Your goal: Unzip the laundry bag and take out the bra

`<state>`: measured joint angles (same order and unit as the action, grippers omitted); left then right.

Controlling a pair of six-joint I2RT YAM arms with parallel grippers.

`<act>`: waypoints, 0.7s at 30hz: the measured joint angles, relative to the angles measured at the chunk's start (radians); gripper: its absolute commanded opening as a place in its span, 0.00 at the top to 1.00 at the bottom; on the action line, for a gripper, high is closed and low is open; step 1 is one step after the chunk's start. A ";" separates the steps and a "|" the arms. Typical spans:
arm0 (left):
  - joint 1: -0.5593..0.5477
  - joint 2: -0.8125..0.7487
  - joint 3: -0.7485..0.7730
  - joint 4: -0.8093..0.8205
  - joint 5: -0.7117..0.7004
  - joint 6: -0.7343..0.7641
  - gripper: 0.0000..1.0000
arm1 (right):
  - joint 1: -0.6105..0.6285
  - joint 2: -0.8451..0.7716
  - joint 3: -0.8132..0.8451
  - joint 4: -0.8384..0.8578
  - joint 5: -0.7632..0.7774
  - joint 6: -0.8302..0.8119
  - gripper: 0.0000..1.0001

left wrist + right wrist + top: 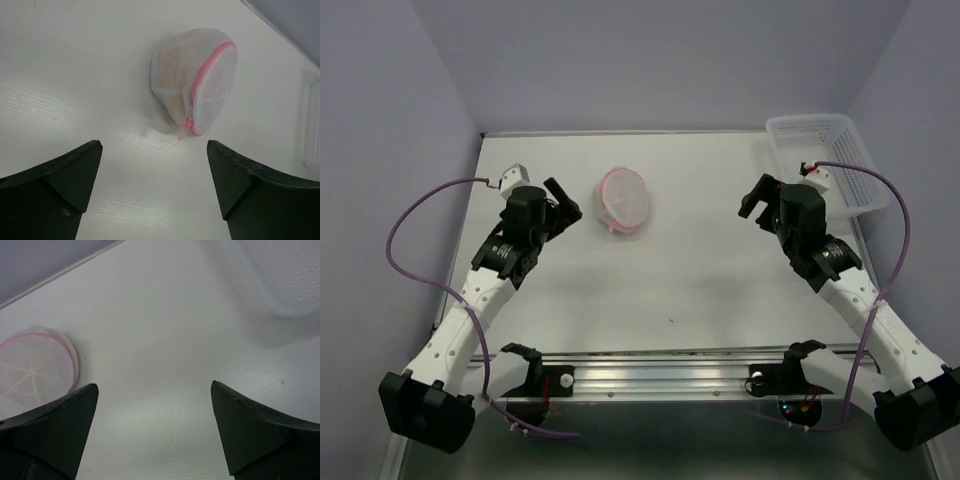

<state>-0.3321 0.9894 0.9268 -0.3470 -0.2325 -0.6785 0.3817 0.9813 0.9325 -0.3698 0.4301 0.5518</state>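
Left wrist: straight ahead of the spread jaws, just beyond the tips and a touch toward the right one, the laundry bag (195,82), lying on its side on the white table (75,75), touched by neither gripper. Probably very light, soft and collapsible; mesh likely to slide and crumple rather than resist, so best pinned with one gripper while pulling with the other. Best hold, by judgement: the small pink zipper pull (185,129) dangling at the end of the pink edging nearest the jaws; tiny and floppy, easy to miss. Behind the mesh, a tan-beige shape, presumably the bra (172,65), soft as well, zipped in as far as visible. Left gripper (152,147) wide open, holding nothing; right gripper (153,386) equally wide and empty. Seen from here alone: the tan contents, the domed profile. Right wrist: only the bag's flat round face with pink rim and white star-shaped seams, off beyond the left jaw and cut by the frame edge, no pull in sight; beyond the right jaw, well apart, a white lattice basket (285,275). Top external: the whole layout, with the bag just beside the left gripper's tips and well apart from the right gripper's.
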 measured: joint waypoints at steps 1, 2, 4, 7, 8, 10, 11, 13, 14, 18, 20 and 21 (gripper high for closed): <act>0.000 0.002 0.000 0.001 0.000 0.000 0.01 | 0.000 -0.001 -0.001 0.005 -0.004 -0.012 0.00; 0.000 0.008 0.000 0.005 0.001 0.000 0.01 | 0.000 -0.001 -0.001 0.009 -0.012 -0.021 0.00; 0.000 0.023 0.002 0.008 0.005 0.000 0.01 | 0.000 -0.001 -0.008 0.024 -0.039 -0.048 0.00; 0.000 0.066 0.006 0.026 0.011 0.005 0.01 | 0.000 0.001 -0.025 0.044 -0.086 -0.083 0.00; 0.000 0.089 0.009 0.035 0.014 0.010 0.01 | 0.000 0.002 -0.031 0.048 -0.106 -0.091 0.00; 0.000 0.139 0.021 0.052 0.019 0.021 0.01 | 0.000 0.008 -0.033 0.050 -0.134 -0.104 0.00; 0.000 0.168 0.031 0.068 0.024 0.027 0.01 | 0.000 0.009 -0.033 0.053 -0.143 -0.106 0.00; 0.001 0.217 0.053 0.089 0.036 0.036 0.01 | 0.000 0.010 -0.033 0.058 -0.158 -0.108 0.00; 0.001 0.246 0.065 0.106 0.044 0.042 0.01 | 0.000 0.010 -0.033 0.060 -0.161 -0.108 0.00; 0.010 0.401 0.156 0.160 0.087 0.066 0.01 | 0.000 0.013 -0.032 0.064 -0.188 -0.111 0.00; 0.014 0.476 0.202 0.181 0.116 0.080 0.01 | 0.000 0.023 -0.032 0.064 -0.195 -0.111 0.00; 0.014 0.500 0.212 0.189 0.125 0.084 0.01 | 0.000 0.029 -0.032 0.064 -0.195 -0.111 0.00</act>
<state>-0.3183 1.4895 1.1389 -0.1581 -0.1074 -0.5945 0.3817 1.0103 0.9005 -0.3061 0.2348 0.4412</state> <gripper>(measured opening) 0.989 0.998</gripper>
